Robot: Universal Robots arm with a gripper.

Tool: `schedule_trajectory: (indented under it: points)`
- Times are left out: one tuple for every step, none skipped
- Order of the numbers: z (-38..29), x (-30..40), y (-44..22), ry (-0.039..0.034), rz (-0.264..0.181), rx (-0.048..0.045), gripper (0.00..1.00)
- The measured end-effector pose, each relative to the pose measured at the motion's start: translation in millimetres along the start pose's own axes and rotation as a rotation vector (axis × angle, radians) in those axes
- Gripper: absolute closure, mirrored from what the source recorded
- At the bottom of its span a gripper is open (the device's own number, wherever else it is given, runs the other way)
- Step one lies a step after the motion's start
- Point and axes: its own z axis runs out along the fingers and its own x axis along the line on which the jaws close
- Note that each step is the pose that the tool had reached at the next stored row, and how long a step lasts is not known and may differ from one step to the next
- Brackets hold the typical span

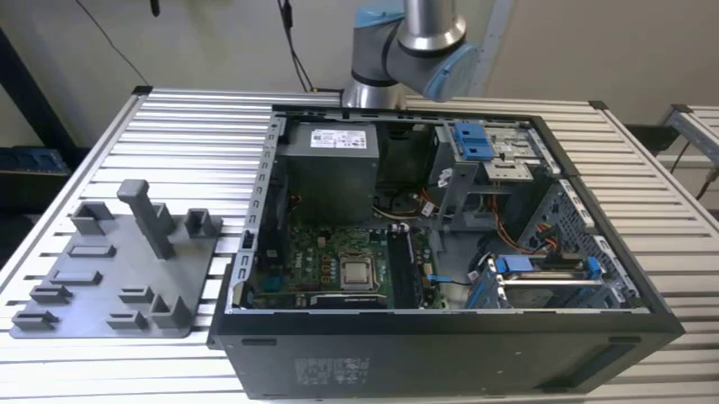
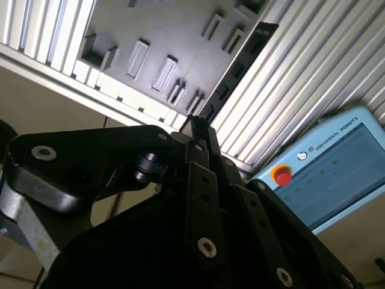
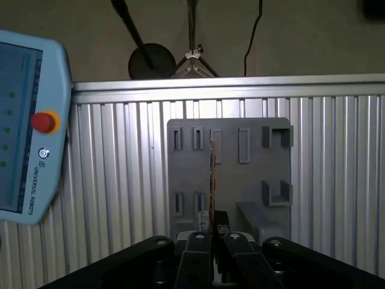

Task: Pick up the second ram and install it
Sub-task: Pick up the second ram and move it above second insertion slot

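Gripper (image 3: 212,233) clamps second ram (image 3: 212,180) edge-on; fixture tray (image 3: 252,180) well clear.

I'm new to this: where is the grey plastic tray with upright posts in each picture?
Exterior view: the grey tray lies at the exterior view's left, beside the computer case.
First wrist view: the tray lies beyond the gripper, behind the second ram it holds.
Second wrist view: the tray lies beyond the gripper and ram.
Shared landmark: the ridged metal table beneath it.

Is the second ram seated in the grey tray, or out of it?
Out: in the first wrist view the pincer is shut on the second ram, held edge-on above the grey tray.
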Motion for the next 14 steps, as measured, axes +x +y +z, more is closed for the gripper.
schedule_trajectory:
  points:
    - [0.1, 0.0, -1.2, -0.0001, 0.0, 0.0001, 0.86]
    - [0.0, -0.1, -2.5, 0.0, 0.0, 0.0, 0.86]
    - [0.0, -0.2, -3.8, -0.0001, 0.0, 0.0001, 0.86]
    - [0.0, -0.3, -5.1, 0.0, 0.0, 0.0, 0.86]
    - [-0.1, -0.3, -6.5, 0.0, 0.0, 0.0, 0.86]
    - [0.0, -0.4, -7.9, 0.0, 0.0, 0.0001, 0.86]
    - [-0.1, -0.5, -9.3, 0.0, 0.0, 0.0, 0.86]
    - [0.0, -0.5, -10.8, 0.0, 0.0, 0.0001, 0.86]
    - [-0.1, -0.6, -12.4, 0.0, 0.0, 0.0, 0.86]
    - [-0.1, -0.7, -14.0, 0.0, 0.0, 0.0001, 0.86]
    - [-0.1, -0.8, -15.5, 0.0, 0.0, 0.0001, 0.86]
    - [-0.1, -0.9, -17.1, 0.0, 0.0, 0.0001, 0.86]
    - [-0.2, -0.9, -18.9, 0.0001, 0.0, -0.0001, 0.86]
    - [-0.2, -1.0, -20.6, 0.0, 0.0, 0.0, 0.86]
